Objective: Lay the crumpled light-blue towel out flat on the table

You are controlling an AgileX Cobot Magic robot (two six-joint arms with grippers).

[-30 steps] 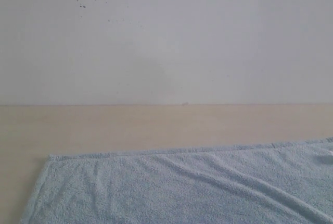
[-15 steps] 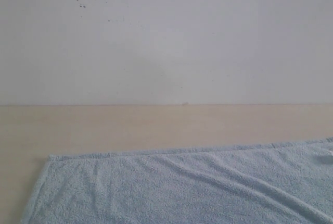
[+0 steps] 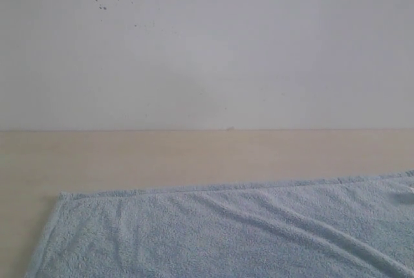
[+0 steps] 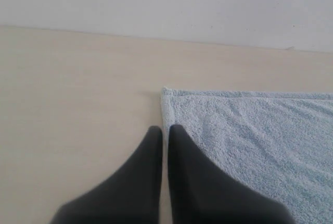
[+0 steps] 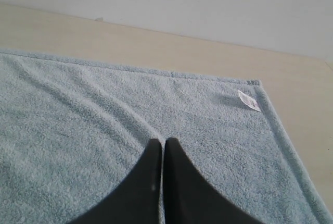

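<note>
The light-blue towel [image 3: 226, 233] lies spread on the beige table [image 3: 194, 152], with shallow wrinkles running across it and its far hem straight. Neither gripper shows in the exterior view. In the left wrist view my left gripper [image 4: 164, 129] is shut and empty, hovering over the towel's [image 4: 250, 135] left edge near its far-left corner. In the right wrist view my right gripper [image 5: 162, 141] is shut and empty above the towel [image 5: 78, 125], a little short of the far-right corner, where a small white tag [image 5: 248, 100] lies.
A white speckled wall [image 3: 207, 45] rises along the table's far edge. Bare tabletop [image 4: 73, 94] shows to the left of the towel, and a strip of it [image 5: 208, 52] lies between the towel's far hem and the wall.
</note>
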